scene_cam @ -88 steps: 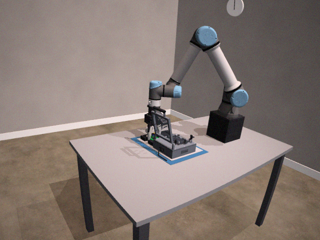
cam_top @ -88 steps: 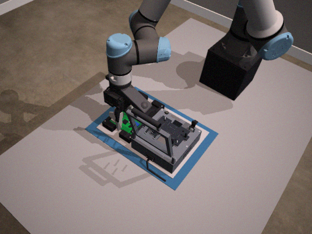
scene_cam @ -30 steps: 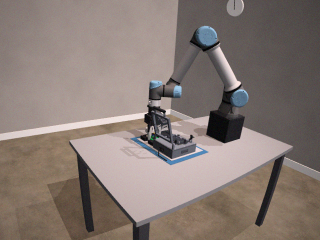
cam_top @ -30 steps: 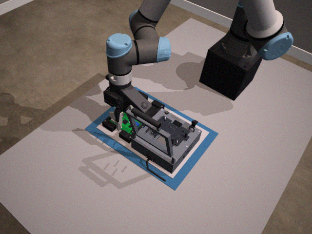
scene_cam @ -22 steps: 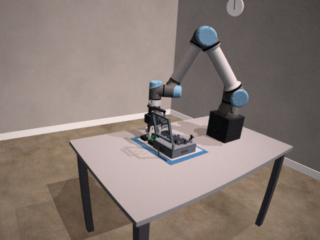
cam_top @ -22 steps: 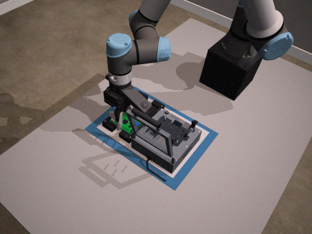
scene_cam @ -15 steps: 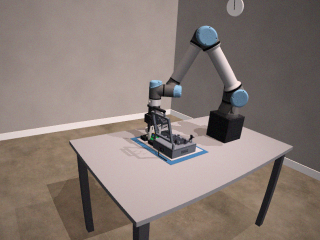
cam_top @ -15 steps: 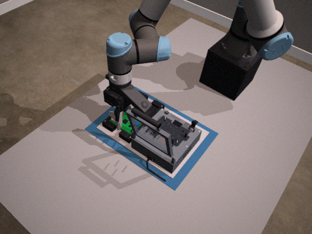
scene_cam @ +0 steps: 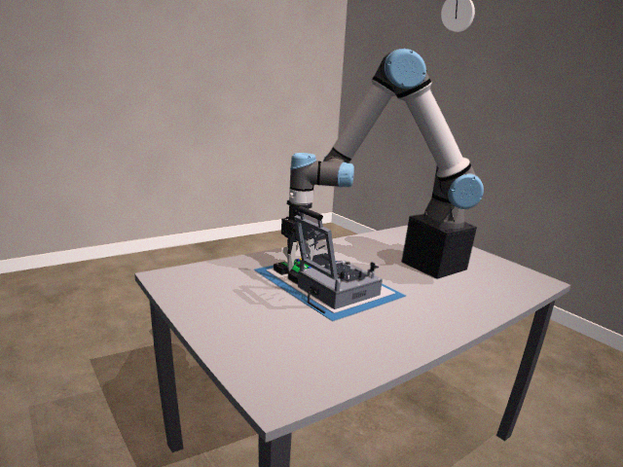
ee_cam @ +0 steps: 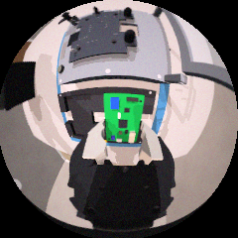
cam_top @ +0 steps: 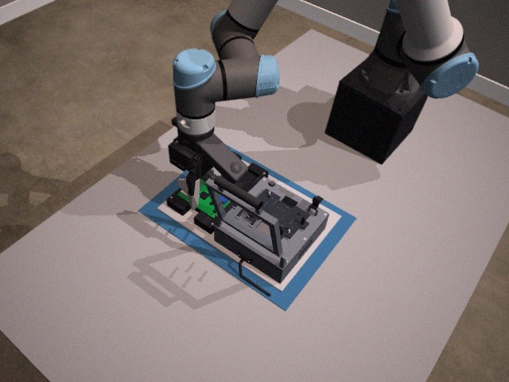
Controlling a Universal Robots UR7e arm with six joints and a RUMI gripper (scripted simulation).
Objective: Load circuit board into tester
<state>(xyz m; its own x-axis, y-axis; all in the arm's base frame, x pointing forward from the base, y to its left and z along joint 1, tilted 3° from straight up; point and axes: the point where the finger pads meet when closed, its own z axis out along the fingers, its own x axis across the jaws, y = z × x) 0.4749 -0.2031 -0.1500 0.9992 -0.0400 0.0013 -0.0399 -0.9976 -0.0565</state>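
Two pale, angular fingers (cam_top: 194,199) (scene_cam: 289,262) of tool (cam_top: 202,199) (scene_cam: 293,267) (ee_cam: 123,133) grip flat, rectangular green circuit board (cam_top: 207,206) (scene_cam: 298,268) (ee_cam: 123,110).

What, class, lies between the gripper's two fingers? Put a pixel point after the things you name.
The green circuit board (cam_top: 208,204) (scene_cam: 298,266) (ee_cam: 131,111), with a finger (cam_top: 194,198) (ee_cam: 94,145) at each long edge, as the wrist view shows.

The circuit board (cam_top: 208,204) (scene_cam: 298,267) (ee_cam: 123,106), green with a blue block and dark chips, is component side up at the tray (cam_top: 178,204) (scene_cam: 279,268) (ee_cam: 79,102), held between the gripper's fingers (cam_top: 194,198). The black tray lies just beside the tester (cam_top: 312,231) (scene_cam: 315,291) (ee_cam: 146,60), a grey box with a dark, raised bed. Its lid (cam_top: 276,236) (scene_cam: 330,251) (ee_cam: 200,67), a grey frame with a black bar handle, stands open, tilted up. Whether the board touches the tray's floor is unclear.
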